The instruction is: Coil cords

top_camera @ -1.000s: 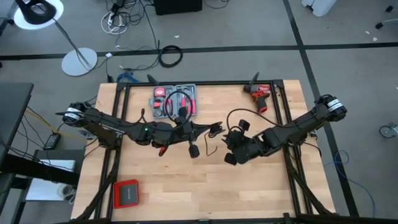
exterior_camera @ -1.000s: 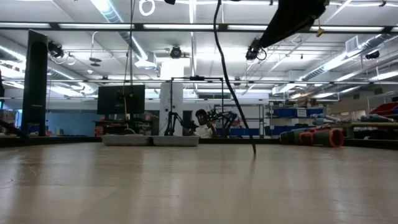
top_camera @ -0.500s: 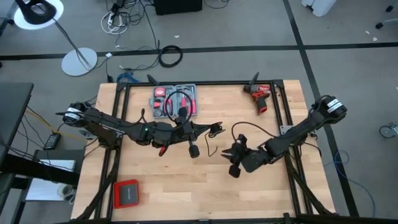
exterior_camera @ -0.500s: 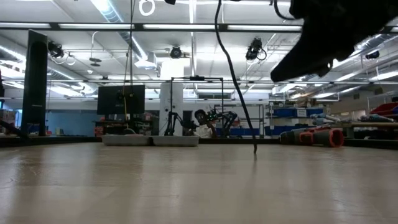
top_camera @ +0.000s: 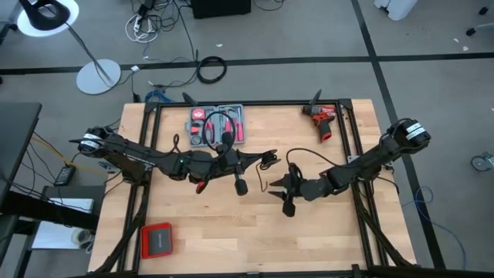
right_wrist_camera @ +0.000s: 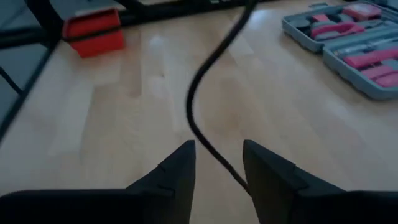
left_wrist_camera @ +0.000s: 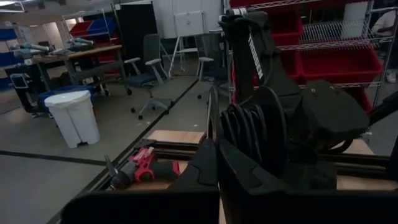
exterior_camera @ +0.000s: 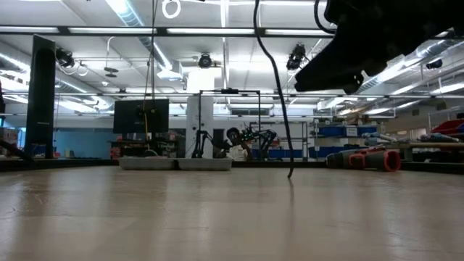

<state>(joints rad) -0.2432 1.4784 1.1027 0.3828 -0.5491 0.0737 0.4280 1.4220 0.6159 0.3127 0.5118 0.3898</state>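
The thin black cable (top_camera: 292,157) runs between my two grippers above the table's middle. My left gripper (top_camera: 266,160) is shut on it. Dark loops (left_wrist_camera: 249,130) show just past its fingers in the left wrist view. My right gripper (top_camera: 279,193) is open, a little nearer the table's near edge. In the right wrist view the cable (right_wrist_camera: 208,134) passes between its two fingers (right_wrist_camera: 177,168); I cannot tell whether it touches them. In the low view the cable (exterior_camera: 275,80) hangs down, its free end (exterior_camera: 290,174) at the table top. My left gripper pinches the cable between its two shut fingers (left_wrist_camera: 205,168), which point level toward the table's right side. A thin strand (left_wrist_camera: 211,115) hangs from the fingertips. The fingers hide the place of contact, so I cannot tell which part they hold or how many strands.
A grey tool case (top_camera: 218,126) with red tools lies open at the far edge, left of centre. A red drill (top_camera: 323,120) lies at the far right. A red box (top_camera: 157,241) sits near the near left corner. Bare wood lies along the near edge.
My right gripper has gone first toward the near edge, then toward the table's left, closer to my left gripper, and has turned about. The cable's hanging end has swung a little toward the left in the low view.
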